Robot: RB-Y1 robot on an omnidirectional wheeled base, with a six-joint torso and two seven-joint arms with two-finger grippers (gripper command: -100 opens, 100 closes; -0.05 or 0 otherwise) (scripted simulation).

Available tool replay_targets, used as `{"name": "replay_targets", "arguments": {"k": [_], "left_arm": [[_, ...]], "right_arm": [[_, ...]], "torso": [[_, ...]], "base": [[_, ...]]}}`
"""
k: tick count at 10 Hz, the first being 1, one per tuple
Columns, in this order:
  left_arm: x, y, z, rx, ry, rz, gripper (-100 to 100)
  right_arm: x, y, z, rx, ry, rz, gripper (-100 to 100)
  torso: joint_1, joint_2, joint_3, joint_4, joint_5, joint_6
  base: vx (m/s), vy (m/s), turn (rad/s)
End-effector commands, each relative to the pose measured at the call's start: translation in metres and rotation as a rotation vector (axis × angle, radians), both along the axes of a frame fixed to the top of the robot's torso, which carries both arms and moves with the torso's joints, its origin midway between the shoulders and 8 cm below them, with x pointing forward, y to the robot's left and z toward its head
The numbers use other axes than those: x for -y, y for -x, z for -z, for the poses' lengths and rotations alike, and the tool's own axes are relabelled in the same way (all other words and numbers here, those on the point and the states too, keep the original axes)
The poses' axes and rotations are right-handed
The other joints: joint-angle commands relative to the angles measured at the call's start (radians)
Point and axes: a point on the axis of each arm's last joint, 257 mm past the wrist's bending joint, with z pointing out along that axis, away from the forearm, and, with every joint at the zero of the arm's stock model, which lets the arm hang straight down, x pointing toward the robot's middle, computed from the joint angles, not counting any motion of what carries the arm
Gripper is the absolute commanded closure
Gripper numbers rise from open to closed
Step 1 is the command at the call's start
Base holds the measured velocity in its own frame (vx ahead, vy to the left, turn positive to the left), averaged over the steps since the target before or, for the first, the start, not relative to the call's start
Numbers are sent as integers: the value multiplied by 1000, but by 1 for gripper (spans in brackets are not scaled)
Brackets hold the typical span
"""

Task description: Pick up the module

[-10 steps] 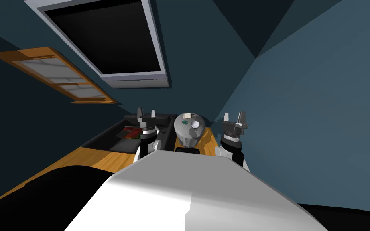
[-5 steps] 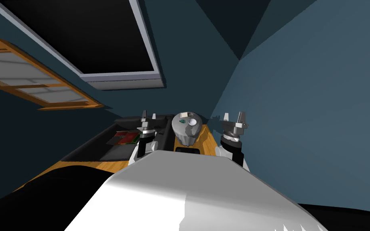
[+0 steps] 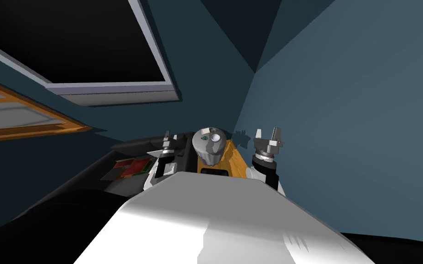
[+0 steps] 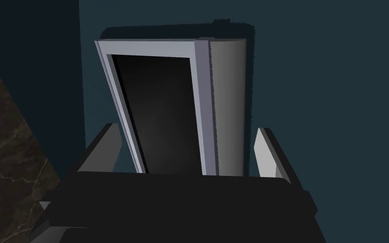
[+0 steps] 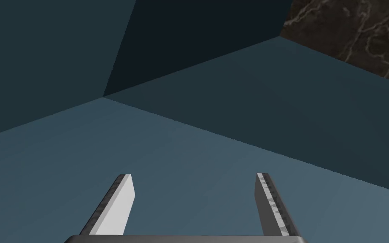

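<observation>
Module (image 3: 133,167): flat red + green piece lying on a dark sofa (image 3: 132,144), on robot's left side of the scene, low in head view. Small there, no finer detail readable. Sofa stands on an orange-brown wooden floor (image 3: 234,158), which runs into the corner of dark blue-teal walls. L gripper (image 3: 169,136) is held up in front of the robot, well short of the module, on the side twd the middle; in head view its forearm crosses the sofa next to the module. Not touching it as far as head view shows, height above sofa can't tell. L wrist view: L gripper (image 4: 187,126) fingers spread wide, nothing btw them. Next over, btw the two arms, a grey round table (image 3: 209,147) w/ white round item and small teal item on top stands on the wooden floor, just beside the sofa. R gripper (image 3: 266,133) raised at the far right of that table, close to the wall, well apart from module. R wrist view: R gripper (image 5: 194,174) blades also spread, holding nothing. On wall above the sofa: grey-framed black panel (image 3: 114,87); left of it a wood-framed panel (image 3: 27,123).
</observation>
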Motion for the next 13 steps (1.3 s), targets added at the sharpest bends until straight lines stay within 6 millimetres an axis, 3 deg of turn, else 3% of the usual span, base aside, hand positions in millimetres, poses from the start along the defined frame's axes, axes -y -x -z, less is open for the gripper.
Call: {"name": "replay_targets", "arguments": {"k": [1, 3, 4, 5, 6, 7, 8, 10, 12, 13], "left_arm": [[-18, 1, 8, -38, 5, -23, -100], [-59, 2, 43, -148, 22, -95, -100], [-60, 2, 47, -155, 25, -98, -100], [-83, 7, 67, -215, 39, -140, -100], [-83, 7, 67, -215, 39, -140, -100], [-105, 13, 85, -265, 52, -180, -100], [-106, 13, 88, -275, 56, -184, -100], [-150, 32, 123, -377, 89, -272, -100], [-153, 34, 130, -395, 97, -280, -100], [-175, 47, 149, -450, 119, -328, -100]], "right_arm": [[0, 0, 0, 0, 0, 0, 0], [0, 0, 0, 0, 0, 0, 0], [0, 0, 0, 0, 0, 0, 0], [0, 0, 0, 0, 0, 0, 0], [0, 0, 0, 0, 0, 0, 0], [0, 0, 0, 0, 0, 0, 0], [0, 0, 0, 0, 0, 0, 0], [0, 0, 0, 0, 0, 0, 0], [0, 0, 0, 0, 0, 0, 0], [0, 0, 0, 0, 0, 0, 0]], "torso": [[0, 0, 0, 0, 0, 0], [0, -1, -1, 0, 0, 0], [0, 0, 0, 0, 0, 0], [0, -1, 0, 0, 0, -1], [-1, -1, -1, 0, 0, 0], [-1, -2, -1, 0, 0, -1], [-1, -2, -1, 0, 0, 0], [-1, -2, -1, 0, 0, -1], [-1, -2, -1, 0, 0, -1], [-1, -3, -2, -1, 0, -2]], "base": [[-45, 28, -158], [-47, 20, -331], [-46, 16, -149], [-39, -1, -306], [-28, 3, -155], [-28, -6, -326], [-24, 4, -142], [-30, -5, -343], [-17, -2, -116], [-4, -18, -343]]}}
